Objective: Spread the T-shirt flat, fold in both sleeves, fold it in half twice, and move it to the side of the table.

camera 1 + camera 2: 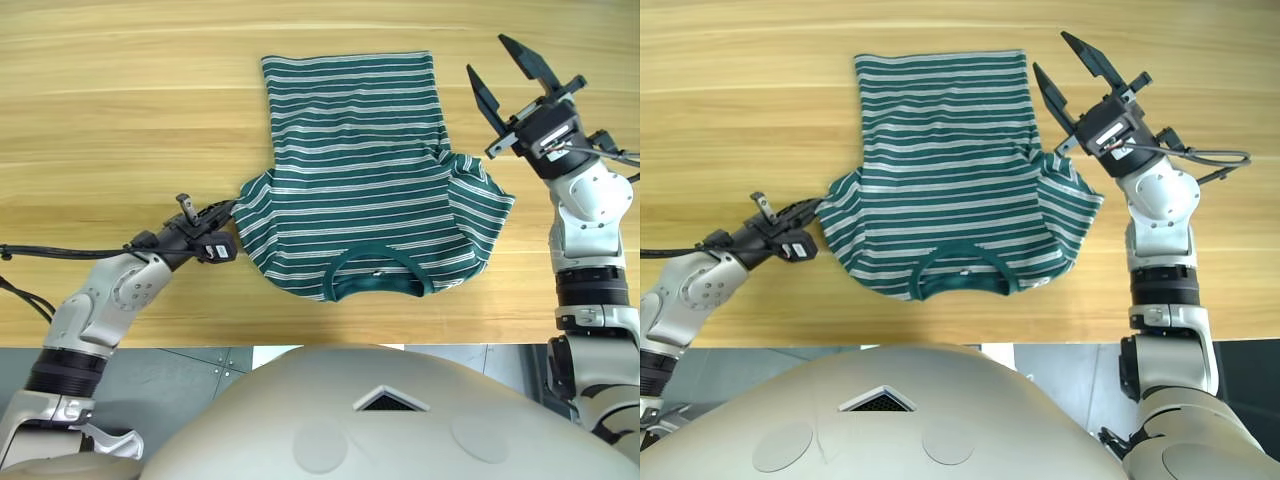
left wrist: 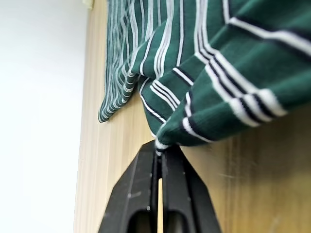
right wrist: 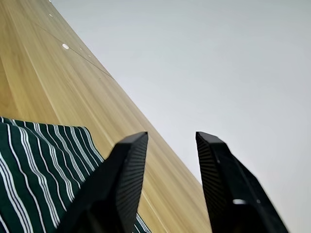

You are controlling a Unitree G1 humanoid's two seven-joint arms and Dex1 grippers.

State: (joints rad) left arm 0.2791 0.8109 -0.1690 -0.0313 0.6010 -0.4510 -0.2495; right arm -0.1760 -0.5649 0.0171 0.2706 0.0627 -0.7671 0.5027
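A green T-shirt with white stripes [image 1: 360, 170] lies on the wooden table [image 1: 120, 100], collar [image 1: 380, 268] toward me and hem at the far side. Its left sleeve [image 1: 252, 195] is pinched at the edge by my left gripper [image 1: 232, 207], which is shut on the cloth [image 2: 194, 126]; the fingertips [image 2: 158, 150] meet on the sleeve edge. My right gripper [image 1: 505, 68] hangs open above the table just right of the shirt's far right side, holding nothing; its fingers [image 3: 124, 170] stand apart. The right sleeve [image 1: 480, 195] lies rumpled.
Bare wood surrounds the shirt on the left, right and far side. The table's near edge [image 1: 200, 345] runs just below the collar.
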